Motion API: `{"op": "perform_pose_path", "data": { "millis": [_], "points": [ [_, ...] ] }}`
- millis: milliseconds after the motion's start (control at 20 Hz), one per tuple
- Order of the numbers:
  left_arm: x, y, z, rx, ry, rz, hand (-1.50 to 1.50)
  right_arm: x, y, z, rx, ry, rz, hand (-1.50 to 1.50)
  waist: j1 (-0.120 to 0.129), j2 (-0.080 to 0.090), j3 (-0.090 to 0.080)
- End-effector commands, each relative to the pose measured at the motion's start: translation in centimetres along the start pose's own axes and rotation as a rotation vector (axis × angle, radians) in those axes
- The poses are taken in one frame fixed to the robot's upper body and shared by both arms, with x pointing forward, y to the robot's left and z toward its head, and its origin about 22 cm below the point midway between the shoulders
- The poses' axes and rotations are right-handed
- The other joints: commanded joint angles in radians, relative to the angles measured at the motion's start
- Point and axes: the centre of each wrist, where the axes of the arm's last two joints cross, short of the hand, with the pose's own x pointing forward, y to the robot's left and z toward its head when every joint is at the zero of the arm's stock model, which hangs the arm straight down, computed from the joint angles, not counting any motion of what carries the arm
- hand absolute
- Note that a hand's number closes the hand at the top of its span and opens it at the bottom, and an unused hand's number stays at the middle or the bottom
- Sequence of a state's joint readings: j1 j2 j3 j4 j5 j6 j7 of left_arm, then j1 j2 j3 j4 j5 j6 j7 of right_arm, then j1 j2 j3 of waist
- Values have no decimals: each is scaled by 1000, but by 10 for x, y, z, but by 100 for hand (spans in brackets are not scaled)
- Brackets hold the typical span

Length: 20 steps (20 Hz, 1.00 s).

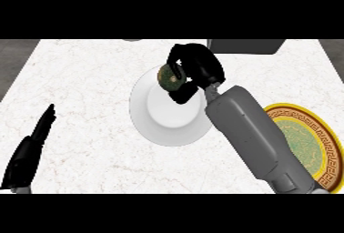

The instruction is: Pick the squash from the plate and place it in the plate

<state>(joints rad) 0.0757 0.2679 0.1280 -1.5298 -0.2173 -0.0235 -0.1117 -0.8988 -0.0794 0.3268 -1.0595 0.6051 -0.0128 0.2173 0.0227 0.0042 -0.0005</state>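
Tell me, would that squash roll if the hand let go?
Probably: the squash looks round, so it may roll on the smooth white plate. It seems stiff, too, looking undented inside the curled right hand.

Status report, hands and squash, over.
Right hand shut on squash, over white plate. Left hand open, resting lower left. Gold plate partly behind right forearm.
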Motion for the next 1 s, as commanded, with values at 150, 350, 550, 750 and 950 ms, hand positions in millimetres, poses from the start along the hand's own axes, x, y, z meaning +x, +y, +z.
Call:
{"op": "perform_pose_path", "data": {
  "millis": [150, 350, 550, 750, 950],
  "points": [
    [-4, -3, 3, -15, -6, 8, 0, -4, 66, -5, 117, 33, -12, 150, 18, 3, 0],
    [-6, -16, -3, -37, -14, 22, 0, -18, 66, -9, 38, 217, -169, -150, 24, 5, 0],
    [3, -8, -17, -16, -7, 7, 0, -30, 76, -14, 42, 223, -176, -150, 27, 6, 1],
    [-25, -4, -2, -2, -1, -12, 0, -27, 62, -18, -54, 154, -293, -150, 3, 3, 0],
    [-3, 0, -2, -9, -22, -5, 0, -32, 61, -16, -229, 193, -419, -150, 31, 4, 2]
  ]
}}
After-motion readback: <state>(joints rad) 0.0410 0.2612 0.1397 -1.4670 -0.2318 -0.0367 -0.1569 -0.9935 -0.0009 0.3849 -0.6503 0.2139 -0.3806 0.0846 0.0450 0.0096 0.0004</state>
